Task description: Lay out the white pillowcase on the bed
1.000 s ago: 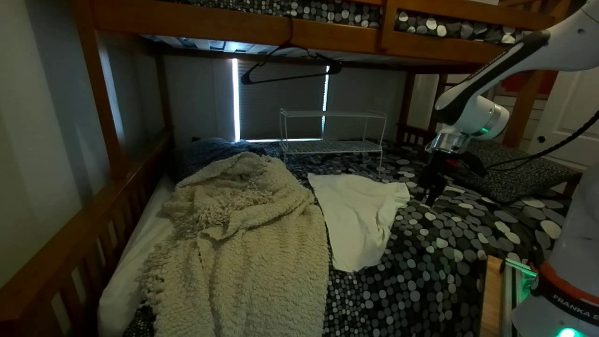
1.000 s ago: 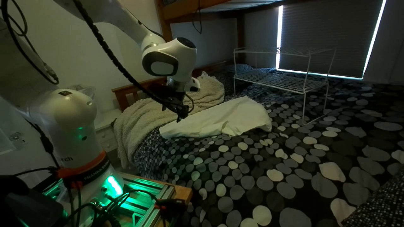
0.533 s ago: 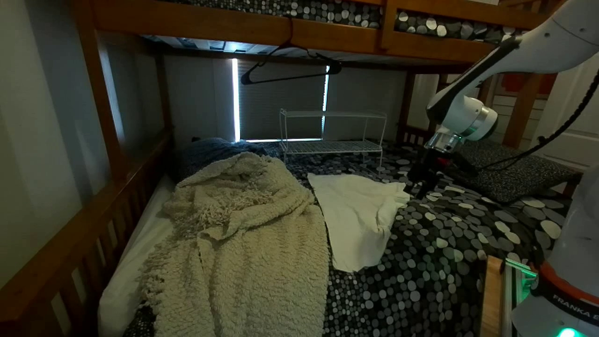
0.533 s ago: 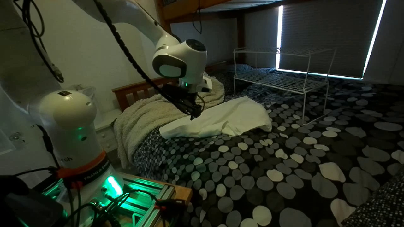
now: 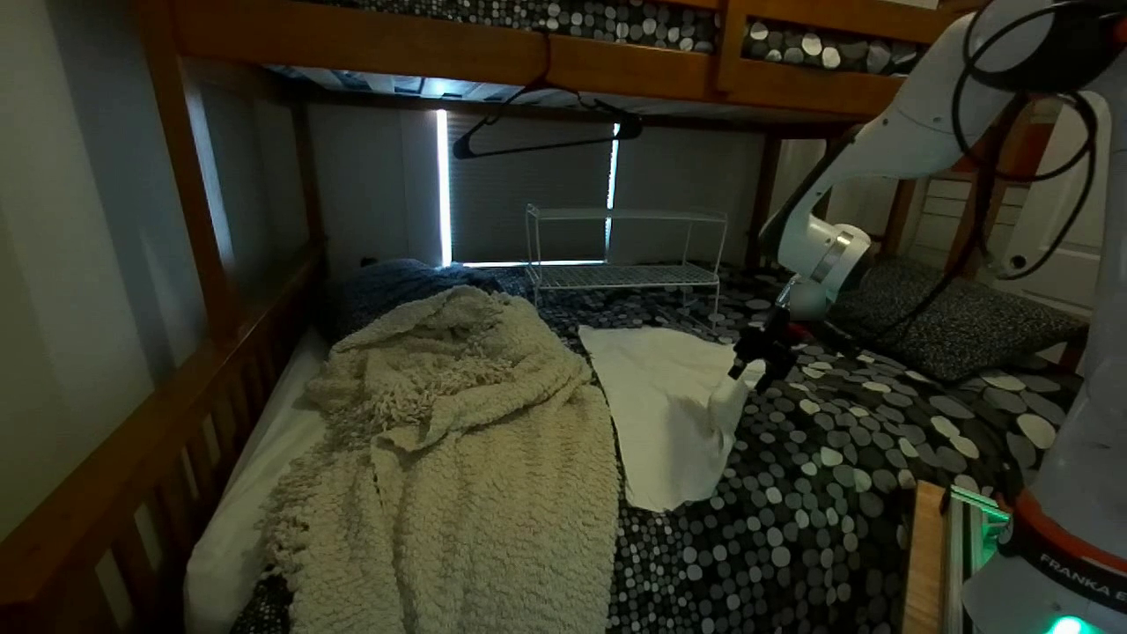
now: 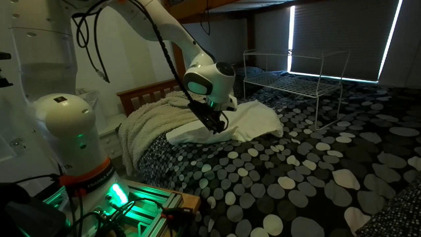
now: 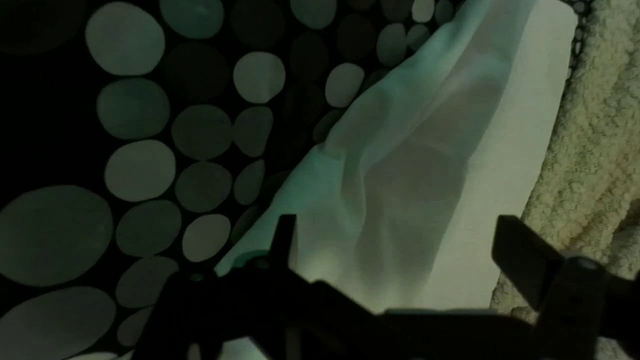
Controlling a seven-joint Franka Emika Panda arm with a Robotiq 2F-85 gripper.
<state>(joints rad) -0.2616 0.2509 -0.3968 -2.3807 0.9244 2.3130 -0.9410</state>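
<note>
The white pillowcase (image 5: pixel 656 414) lies on the bed's black pebble-patterned cover (image 5: pixel 819 493), beside the cream blanket. It is spread but wrinkled, with a fold along the side nearer the robot base; it also shows in an exterior view (image 6: pixel 256 121) and in the wrist view (image 7: pixel 505 165). My gripper (image 5: pixel 750 374) is low at the pillowcase's robot-side edge, pointing down. In the wrist view the gripper (image 7: pixel 397 220) is open, its fingers wide apart with pillowcase cloth below and between them. Whether the fingertips touch the cloth I cannot tell. The gripper hides part of the pillowcase in an exterior view (image 6: pixel 217 128).
The cream knit blanket (image 5: pixel 502 493) lies along the pillowcase. A white wire rack (image 5: pixel 627 277) stands on the bed behind it. A dark grey pillow (image 5: pixel 960 321) lies behind the arm. A black hanger (image 5: pixel 546 145) hangs from the upper bunk's wooden rail (image 5: pixel 440 44).
My gripper has moved down and across toward the pillowcase, from beside it to its near edge. The pillowcase's place on the bed looks the same.
</note>
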